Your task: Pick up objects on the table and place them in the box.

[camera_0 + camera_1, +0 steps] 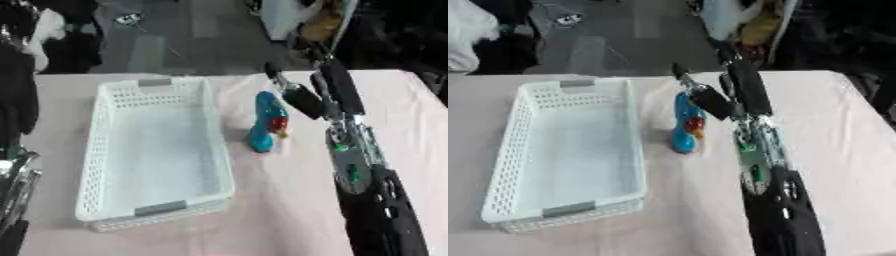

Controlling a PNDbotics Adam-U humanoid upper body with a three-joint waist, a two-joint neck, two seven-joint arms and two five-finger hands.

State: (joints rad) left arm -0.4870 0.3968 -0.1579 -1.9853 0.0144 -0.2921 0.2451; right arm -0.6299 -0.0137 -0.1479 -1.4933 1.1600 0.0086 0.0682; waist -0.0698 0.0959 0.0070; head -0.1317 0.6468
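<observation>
A blue toy (265,125) with a red and yellow part stands on the pink table just right of the white perforated basket (90,160), which holds nothing I can see. My right hand (338,93) reaches in from the lower right and sits just right of the toy, fingers straight and pointing away. One black finger (708,100) lies close by the toy's top; I cannot tell if it touches. My left hand (12,176) shows only as a silver and black sliver at the left edge.
The pink table cloth (289,210) runs to a far edge with grey floor beyond. Dark clothing hangs at the far left (17,95), and dark clutter stands at the far right past the table.
</observation>
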